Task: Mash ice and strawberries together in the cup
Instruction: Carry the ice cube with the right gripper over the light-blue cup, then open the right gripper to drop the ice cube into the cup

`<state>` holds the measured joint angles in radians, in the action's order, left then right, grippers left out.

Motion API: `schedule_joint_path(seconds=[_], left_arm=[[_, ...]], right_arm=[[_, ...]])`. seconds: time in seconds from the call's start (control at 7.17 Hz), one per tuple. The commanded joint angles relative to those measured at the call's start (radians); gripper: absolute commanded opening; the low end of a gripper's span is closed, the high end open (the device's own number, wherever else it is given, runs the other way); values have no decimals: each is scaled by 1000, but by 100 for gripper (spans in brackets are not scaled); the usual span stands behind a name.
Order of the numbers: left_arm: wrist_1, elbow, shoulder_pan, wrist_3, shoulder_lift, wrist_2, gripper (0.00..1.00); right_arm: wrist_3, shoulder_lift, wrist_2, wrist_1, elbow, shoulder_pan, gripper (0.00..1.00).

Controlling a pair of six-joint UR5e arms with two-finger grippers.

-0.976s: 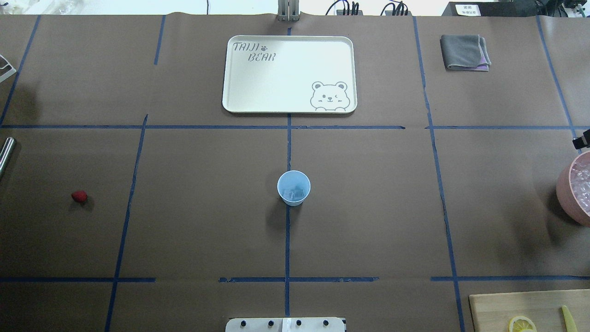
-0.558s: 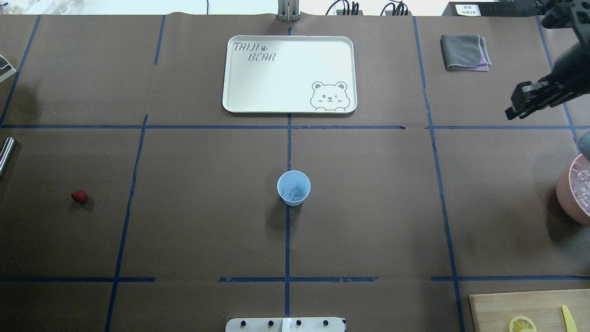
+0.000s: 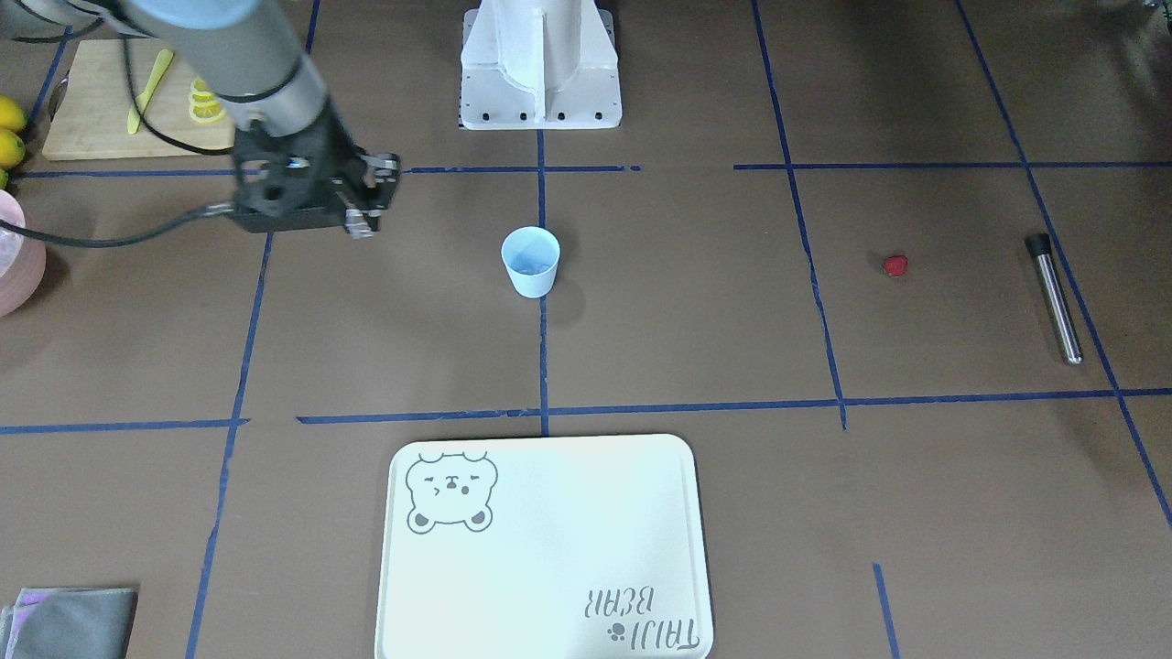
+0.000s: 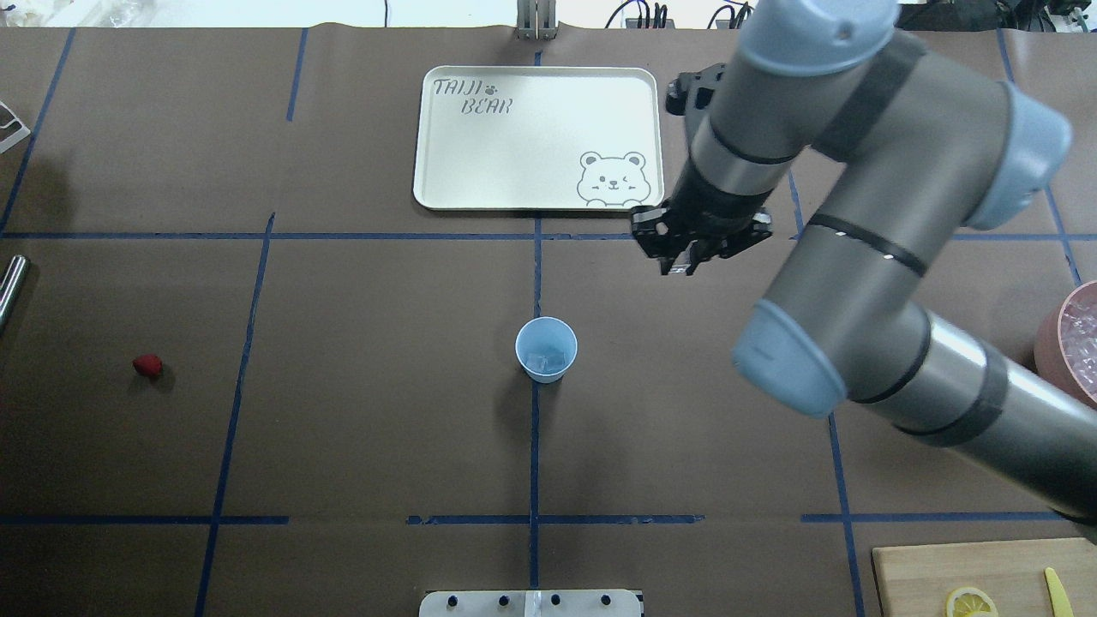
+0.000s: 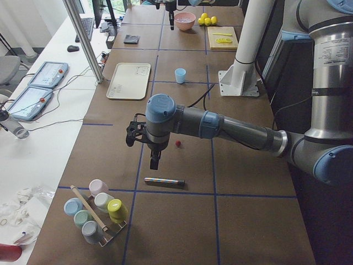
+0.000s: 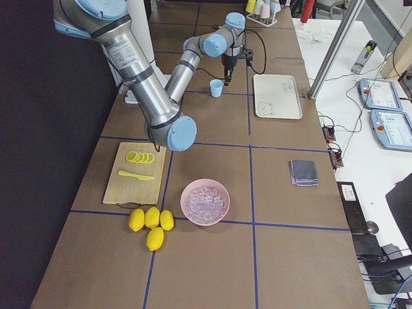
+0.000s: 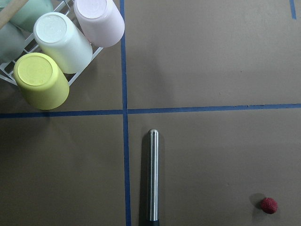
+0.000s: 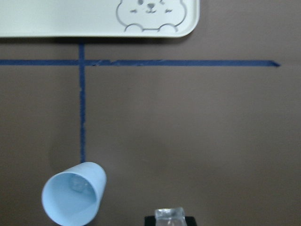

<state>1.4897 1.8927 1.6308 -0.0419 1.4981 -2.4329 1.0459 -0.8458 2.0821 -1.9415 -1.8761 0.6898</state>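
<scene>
Looking down from overhead, I have the right gripper (image 4: pixel 680 264) hanging above the bare table between the tray (image 4: pixel 531 137) and the cup (image 4: pixel 546 350), off to the robot's right of the cup and clear of both; its wrist camera shows the jaws closed on a clear ice cube (image 8: pixel 170 215), pinched at the bottom edge of that view with the cup's open mouth down to one side. The cup stands upright on the centre tape line, in front of the robot's base; pale ice (image 4: pixel 547 360) lies in its bottom. The strawberry (image 4: pixel 147 366) sits alone on the table well out on the robot's left, far from the cup; a metal rod (image 3: pixel 1058 297) lies flat farther out on that same side. The left gripper (image 5: pixel 154 164) points down over the table near the berry and rod; I see it only from the side camera, so I cannot tell how far its jaws are parted. A pink bowl (image 4: pixel 1046 351) of ice rests at the right edge.
</scene>
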Motion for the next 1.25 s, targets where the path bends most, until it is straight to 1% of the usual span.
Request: schedule_joint_path(seconds=[0.0,0.14,0.28,0.7,0.98,1.12], left_arm=[[7,-15,0,1,1,0,100],[7,-15,0,1,1,0,100],[7,-15,0,1,1,0,100],[7,-15,0,1,4,0,100],[9,-20,-2,1,5,0,100],[9,-20,-2,1,5,0,100]], right_arm=[[149,111,-138,126,183,-149,0],[158,149,-143,151,257,-164,0],[158,169,-143,151,287,-170,0],[158,157,-140,148,287,-190,0],[157,151,-137,145,287,-194,3],[157,151,-135,145,287,-194,12]])
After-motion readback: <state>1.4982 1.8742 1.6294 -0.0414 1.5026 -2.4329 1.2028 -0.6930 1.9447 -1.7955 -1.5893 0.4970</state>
